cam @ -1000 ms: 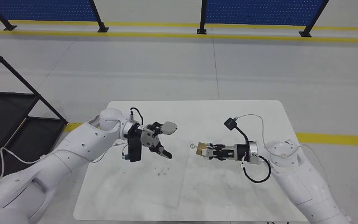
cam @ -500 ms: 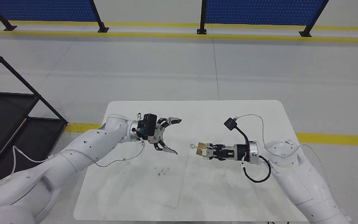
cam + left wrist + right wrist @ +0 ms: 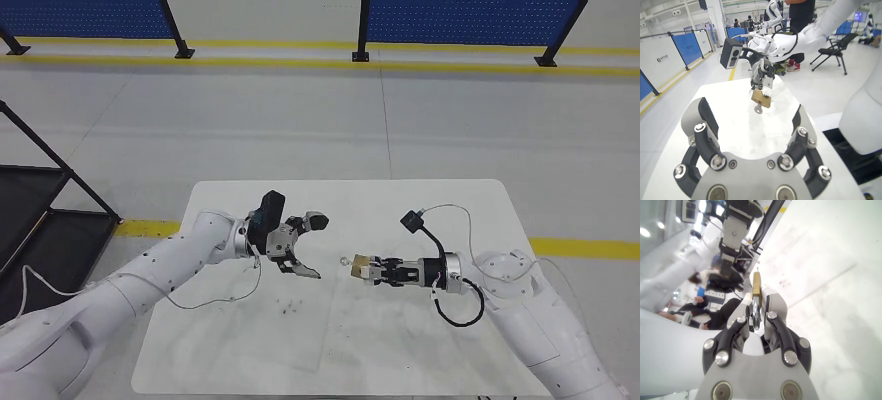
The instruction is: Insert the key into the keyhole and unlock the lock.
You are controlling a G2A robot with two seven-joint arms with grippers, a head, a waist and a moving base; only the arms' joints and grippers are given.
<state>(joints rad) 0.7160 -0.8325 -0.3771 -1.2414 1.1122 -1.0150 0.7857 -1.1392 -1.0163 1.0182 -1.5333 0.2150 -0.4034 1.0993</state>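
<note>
A brass padlock (image 3: 359,267) is held above the middle of the white table (image 3: 400,345) by my right gripper (image 3: 366,268), which is shut on it. The lock's shackle (image 3: 755,311) sits between the fingers, and its brass body (image 3: 756,283) sticks out past them. A silver key (image 3: 758,109) hangs from the keyhole in the padlock (image 3: 761,98), on the end facing my left gripper. My left gripper (image 3: 318,246) is open with nothing in it, a short way from the key and pointing at it. In the left wrist view, the left gripper (image 3: 753,121) frames the key between its spread fingers (image 3: 706,115).
A few dark specks (image 3: 292,303) mark the table in front of my left gripper. A thin cable (image 3: 215,291) trails under the left arm. A black rack (image 3: 35,225) stands on the floor to the left of the table.
My left gripper has turned at the wrist and moved right, toward the padlock, staying open. The right arm and the lock have not moved.
</note>
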